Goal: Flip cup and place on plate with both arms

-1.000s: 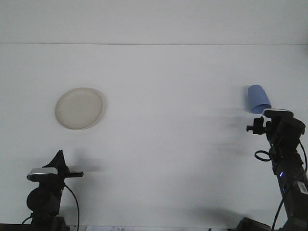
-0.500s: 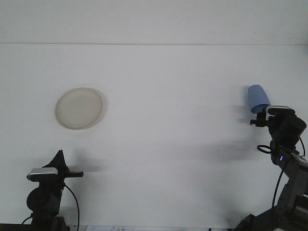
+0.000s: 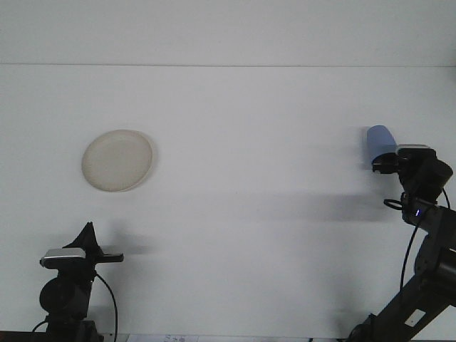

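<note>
Reach step, by your right arm: the right gripper (image 3: 390, 162) sits at the near side of the blue cup (image 3: 380, 140), overlapping its lower end in this view, and nothing is lifted yet. You cannot tell from here whether its claw is apart or together; the wrist camera housing hides the fingers, and whether they touch the cup is equally unclear. The cup is near the bench's right edge, about mid-depth, apparently on its side with its rounded closed end toward the back, though the rim is hidden behind the gripper. It looks like a small, plain, pale-blue plastic tumbler, slightly tapered, probably light and easy to roll. The plate (image 3: 117, 159) lies flat toward the left edge, well apart from the cup, a round off-white dish with a shallow rim and nothing on it. Your left gripper (image 3: 107, 256) hangs low at the near-left corner, pointing right, idle; its claw is closed. Next move, as judged: close on the cup's wall, lift it clear, roll the wrist to turn the mouth up, then carry it toward the middle for the left arm to take and set it on the plate.
</note>
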Available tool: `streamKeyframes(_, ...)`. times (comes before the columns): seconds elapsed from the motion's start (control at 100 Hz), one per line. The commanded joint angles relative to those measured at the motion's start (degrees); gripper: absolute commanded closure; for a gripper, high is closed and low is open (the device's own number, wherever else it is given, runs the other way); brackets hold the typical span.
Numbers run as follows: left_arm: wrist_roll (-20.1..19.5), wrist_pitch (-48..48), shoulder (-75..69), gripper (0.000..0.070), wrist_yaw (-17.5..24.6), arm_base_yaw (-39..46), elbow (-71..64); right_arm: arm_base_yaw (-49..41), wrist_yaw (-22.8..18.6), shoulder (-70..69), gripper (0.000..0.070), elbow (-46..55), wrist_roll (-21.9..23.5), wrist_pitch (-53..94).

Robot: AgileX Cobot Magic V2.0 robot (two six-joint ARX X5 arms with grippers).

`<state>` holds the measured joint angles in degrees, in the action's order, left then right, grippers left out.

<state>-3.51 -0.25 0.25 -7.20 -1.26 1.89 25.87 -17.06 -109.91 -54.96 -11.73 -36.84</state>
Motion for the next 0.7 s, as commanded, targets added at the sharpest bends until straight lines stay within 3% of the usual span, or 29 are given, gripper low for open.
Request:
streamKeyframes(0.0,0.1,0.6,-0.1,0.0685,-0.1,0.0,-1.1,0.3,-1.2,-2.0,0.0287,-1.8,0.3,-0.7)
streamKeyframes(0.15,0.1,0.6,-0.1,0.0685,-0.1,0.0,-1.1,0.3,-1.4,-3.4,0.0358,-4.6,0.2,-0.9)
streamKeyframes(0.34,0.1,0.6,-0.1,0.0685,-0.1,0.0,-1.1,0.6,-5.6,-4.7,0.0696,-6.3,0.3,-0.9)
streamKeyframes(0.53,0.1,0.6,-0.1,0.0685,-0.1,0.0,-1.1,0.6,-5.7,-4.5,0.0700,-6.4,0.5,-0.8)
streamKeyframes(0.69,0.1,0.6,-0.1,0.0685,-0.1,0.0,-1.1,0.6,-6.1,-2.3,0.0700,-6.4,5.0,1.0)
